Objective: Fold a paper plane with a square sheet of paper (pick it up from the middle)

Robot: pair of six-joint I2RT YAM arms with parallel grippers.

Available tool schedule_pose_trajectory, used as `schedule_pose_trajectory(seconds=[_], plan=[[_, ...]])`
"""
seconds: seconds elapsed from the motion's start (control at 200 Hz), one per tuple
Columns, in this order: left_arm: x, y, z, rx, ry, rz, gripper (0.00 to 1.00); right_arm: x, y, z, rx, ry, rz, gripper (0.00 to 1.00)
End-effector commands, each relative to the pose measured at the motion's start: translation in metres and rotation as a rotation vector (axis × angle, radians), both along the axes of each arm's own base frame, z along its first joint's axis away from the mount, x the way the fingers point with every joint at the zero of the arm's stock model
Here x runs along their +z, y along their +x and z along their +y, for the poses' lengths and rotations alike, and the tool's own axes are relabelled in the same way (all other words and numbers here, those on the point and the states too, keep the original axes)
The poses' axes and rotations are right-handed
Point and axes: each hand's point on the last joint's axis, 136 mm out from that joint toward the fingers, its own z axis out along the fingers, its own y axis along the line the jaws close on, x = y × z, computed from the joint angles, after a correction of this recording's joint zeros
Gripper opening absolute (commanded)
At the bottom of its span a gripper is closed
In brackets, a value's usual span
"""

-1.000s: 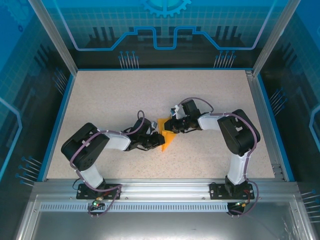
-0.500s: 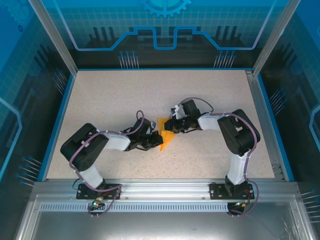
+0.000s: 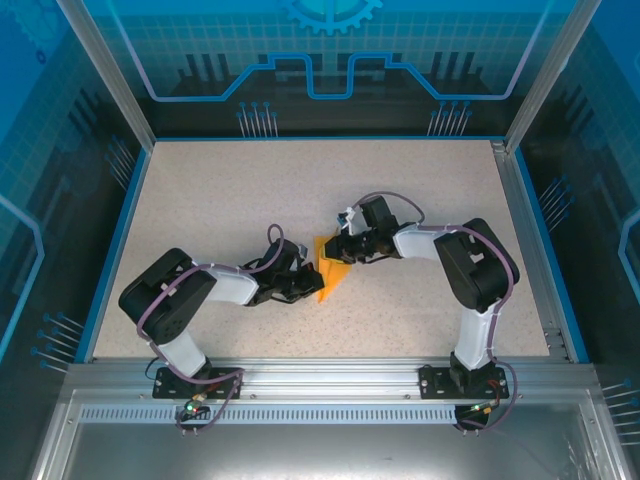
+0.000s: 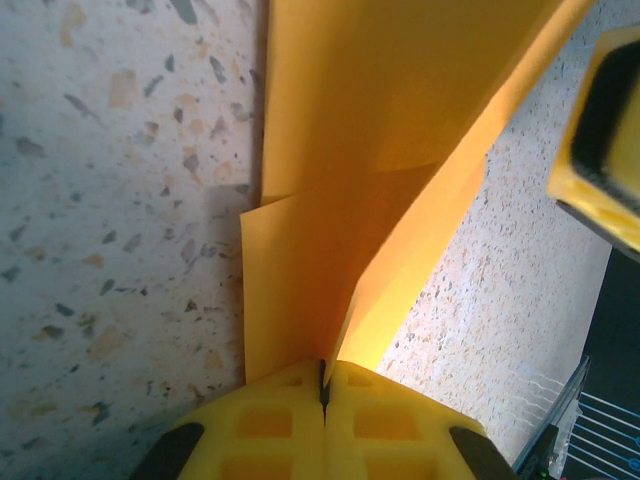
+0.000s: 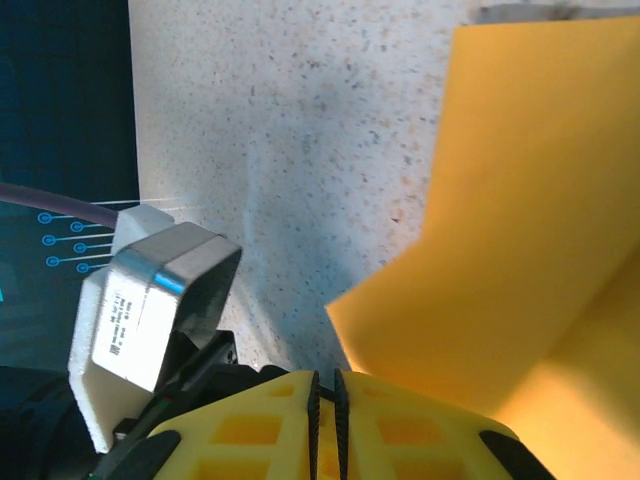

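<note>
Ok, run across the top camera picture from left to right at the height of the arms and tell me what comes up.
blue table edge → left arm → paper → right arm → metal side rail. The two grippers meet at the paper, so they have no clear place in this order.

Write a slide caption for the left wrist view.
Left gripper shut on the creased orange-yellow paper, speckled table beneath.
</note>
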Motion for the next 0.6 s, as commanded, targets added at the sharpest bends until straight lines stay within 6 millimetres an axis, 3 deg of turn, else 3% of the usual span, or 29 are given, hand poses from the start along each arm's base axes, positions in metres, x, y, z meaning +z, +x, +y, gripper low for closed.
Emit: schedule_pose_trajectory(seconds=[0.0,0.595], plan=[[-0.013,-0.005,0.008,0.026,0.026,0.062,0.00,-0.006,-0.004,0.008,0.025,0.008,0.034,0.15],[-0.012,-0.007,0.013,0.026,0.048,0.076,0.00,-0.031,-0.003,0.005,0.006,-0.031,0.072,0.14]])
